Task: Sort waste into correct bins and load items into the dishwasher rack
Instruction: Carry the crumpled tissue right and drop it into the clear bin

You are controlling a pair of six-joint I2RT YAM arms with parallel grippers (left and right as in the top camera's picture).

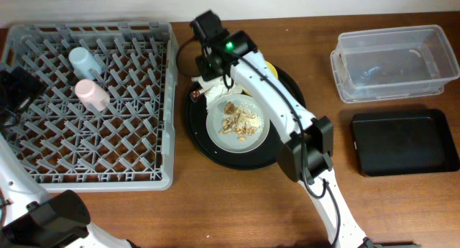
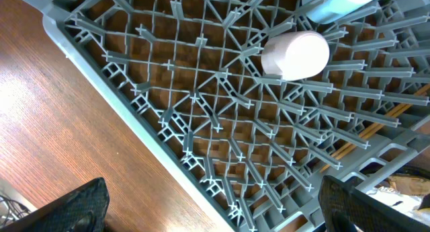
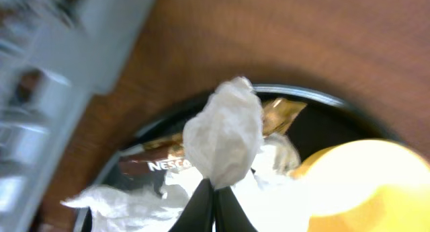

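Far left, the left gripper [image 2: 211,191] hangs over the edge of the large square grey plastic dishwasher rack [image 1: 93,182], with its jaws spread as wide as they go and nothing between them. Inside the rack, towards the back, a small light-blue cup [image 1: 83,60] sits on the pegs, and a small pink cup [image 1: 92,94] is just beside it.

Across the brown wooden desk [image 1: 215,212] to the middle, a big round black tray [image 1: 198,136] sits just right of the rack. At its left edge lies a shiny brownish wrapper [image 3: 161,161] with white lettering. And here's the action: the right gripper [image 3: 215,205] is closed tight, pinching one end of a crumpled white paper napkin [image 3: 225,134] over the tray's back-left part. In the wrist view the napkin covers the middle of the wrapper, and more white paper spreads across the tray beneath it.

In the tray's centre rests a round pale grey-white plate [image 1: 215,129] carrying beige-brown crumbly food scraps [image 1: 241,121]. Behind it is a yellow bowl [image 3: 366,185], mostly hidden under the right arm from overhead.

Far right, the clear rectangular plastic tub [image 1: 392,95] sits at the back, with the flat black rectangular tray [image 1: 404,141] just in front of it. Both are well apart from the round black tray.
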